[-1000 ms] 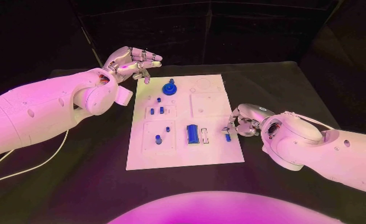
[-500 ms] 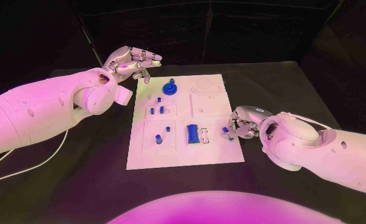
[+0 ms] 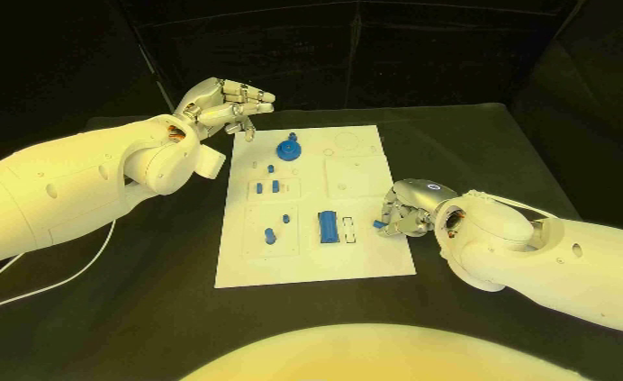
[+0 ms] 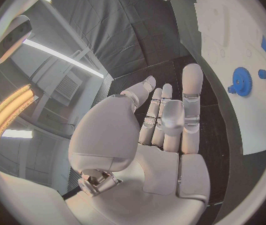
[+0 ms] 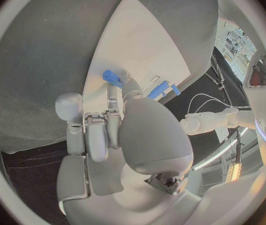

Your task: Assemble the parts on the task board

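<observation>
Gripping a small blue peg (image 5: 112, 78) between thumb and fingertip, the right hand (image 3: 410, 208) sat low at the right edge of the task board (image 3: 365, 250), near its front half. In the right wrist view the peg jutted out from the fingertips, over the white board surface; whether its lower end touched the board could not be told. The other fingers of that hand were curled in beside the pinch.

The left hand (image 3: 223, 107) was raised off the board's far left corner, over the black table (image 3: 156, 309). It grasped nothing; the left wrist view showed its fingers (image 4: 190, 97) extended close together, with the thumb held out to the side, clear of the palm.

On the board: a blue gear (image 3: 288, 149) at the far end, a blue rectangular block (image 3: 329, 227) standing in the near middle, with a narrow white slot piece (image 3: 350, 226) just beside it, and several short blue pegs (image 3: 270, 236) in the left column.

Judgement: the step in hand was carrying or seating the pinched peg, probably for a hole on the board's right side. The likely target, the narrow slot beside the blue block, was in plain view. The next move called for holding the peg upright over its hole, then pressing straight down. A tilted peg would likely jam or slip from the pinch.
</observation>
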You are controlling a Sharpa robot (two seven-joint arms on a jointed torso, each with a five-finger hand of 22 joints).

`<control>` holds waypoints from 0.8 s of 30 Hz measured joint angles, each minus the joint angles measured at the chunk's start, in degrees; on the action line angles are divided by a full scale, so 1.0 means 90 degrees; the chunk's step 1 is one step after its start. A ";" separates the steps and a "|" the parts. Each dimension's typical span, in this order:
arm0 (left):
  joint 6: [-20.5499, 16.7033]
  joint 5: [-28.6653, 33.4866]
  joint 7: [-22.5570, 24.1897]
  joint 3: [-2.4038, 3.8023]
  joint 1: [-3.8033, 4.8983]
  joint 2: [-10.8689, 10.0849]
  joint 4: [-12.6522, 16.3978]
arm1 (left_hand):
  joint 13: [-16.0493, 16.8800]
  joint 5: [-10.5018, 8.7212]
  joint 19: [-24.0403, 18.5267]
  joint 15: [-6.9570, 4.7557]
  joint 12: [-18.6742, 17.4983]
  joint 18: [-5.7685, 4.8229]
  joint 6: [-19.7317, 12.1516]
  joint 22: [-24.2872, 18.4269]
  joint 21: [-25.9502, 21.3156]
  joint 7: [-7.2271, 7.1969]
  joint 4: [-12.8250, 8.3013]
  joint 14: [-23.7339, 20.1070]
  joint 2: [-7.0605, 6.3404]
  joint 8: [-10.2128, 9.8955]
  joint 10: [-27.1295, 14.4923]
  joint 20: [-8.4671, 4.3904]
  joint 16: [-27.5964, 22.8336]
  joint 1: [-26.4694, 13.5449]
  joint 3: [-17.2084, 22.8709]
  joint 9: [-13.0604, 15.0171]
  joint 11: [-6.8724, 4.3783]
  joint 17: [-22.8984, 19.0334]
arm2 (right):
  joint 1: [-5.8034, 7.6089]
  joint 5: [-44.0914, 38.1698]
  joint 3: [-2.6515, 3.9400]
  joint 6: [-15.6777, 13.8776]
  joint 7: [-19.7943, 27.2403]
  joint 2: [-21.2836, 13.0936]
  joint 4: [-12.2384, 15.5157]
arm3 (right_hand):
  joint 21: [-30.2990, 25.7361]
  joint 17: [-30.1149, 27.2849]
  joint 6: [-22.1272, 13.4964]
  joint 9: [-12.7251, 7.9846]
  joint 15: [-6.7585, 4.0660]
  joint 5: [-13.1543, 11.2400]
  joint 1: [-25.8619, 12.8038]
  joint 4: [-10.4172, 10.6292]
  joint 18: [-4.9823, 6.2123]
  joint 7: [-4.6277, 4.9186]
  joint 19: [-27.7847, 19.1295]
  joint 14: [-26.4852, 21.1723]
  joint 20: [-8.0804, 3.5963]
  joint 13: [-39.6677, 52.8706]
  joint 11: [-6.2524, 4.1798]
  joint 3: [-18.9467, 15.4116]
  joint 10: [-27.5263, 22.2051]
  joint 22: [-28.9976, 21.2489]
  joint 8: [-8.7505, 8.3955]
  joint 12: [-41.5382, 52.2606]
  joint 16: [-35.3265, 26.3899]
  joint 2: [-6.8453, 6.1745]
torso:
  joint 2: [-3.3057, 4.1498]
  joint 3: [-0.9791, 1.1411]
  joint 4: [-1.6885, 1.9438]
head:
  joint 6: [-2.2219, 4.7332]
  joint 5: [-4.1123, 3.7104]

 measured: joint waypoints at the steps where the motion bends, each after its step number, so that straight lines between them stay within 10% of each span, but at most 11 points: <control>1: 0.0000 0.0000 0.0000 0.0000 0.0000 -0.0002 0.0000 | 0.0000 0.0000 0.0000 0.0000 0.0000 -0.0001 0.0000 0.0000 0.0000 0.0000 0.0000 0.0000 0.0000 0.0000 0.0000 0.0000 0.0000 0.0000 0.0000 0.0000 0.0000 0.0000 | -0.0003 -0.0023 0.0000 0.0000 0.0000 0.0001 0.0008 | 0.0000 0.0000 0.0012 -0.0013 0.0000 0.0064 0.0000 -0.0002 0.0000 -0.0011 0.0000 0.0000 0.0000 0.0000 0.0000 0.0037 0.0000 0.0000 -0.0018 -0.0002 0.0000 0.0000 | 0.0000 0.0000 0.0000 | 0.0000 0.0004; 11: 0.0000 0.0000 0.0000 0.0000 0.0000 -0.0005 0.0000 | 0.0000 0.0000 0.0000 0.0000 0.0000 -0.0001 0.0000 0.0000 0.0000 0.0000 0.0000 0.0000 0.0000 0.0000 0.0000 0.0000 0.0000 0.0000 0.0000 0.0000 0.0000 0.0000 | -0.0041 -0.0038 -0.0029 -0.0173 -0.0017 -0.0001 0.0105 | 0.0000 0.0000 0.0070 -0.0076 0.0000 0.1185 -0.0171 0.0220 0.0000 -0.0032 0.0000 0.0000 0.0000 -0.0008 0.0000 0.0602 0.0000 0.0058 -0.0167 -0.0043 0.0000 0.0168 | 0.0000 0.0001 0.0003 | 0.0009 0.0005; 24: 0.0002 0.0000 0.0000 -0.0001 -0.0002 0.0007 -0.0008 | 0.0000 0.0000 0.0000 0.0000 0.0000 -0.0001 0.0000 0.0000 0.0000 0.0000 0.0000 0.0000 0.0000 0.0000 0.0000 0.0000 0.0000 0.0000 0.0000 0.0000 0.0000 0.0000 | -0.0074 0.0314 -0.0056 -0.0762 -0.0023 0.0083 0.0280 | 0.0000 -0.0001 0.0059 -0.0104 -0.0003 0.1483 -0.0627 0.0409 0.0000 -0.0029 0.0025 0.0000 -0.0025 -0.0119 -0.0074 0.1329 0.0025 0.0124 -0.0195 -0.0009 0.0000 -0.0103 | 0.0000 0.0001 0.0007 | -0.0002 0.0020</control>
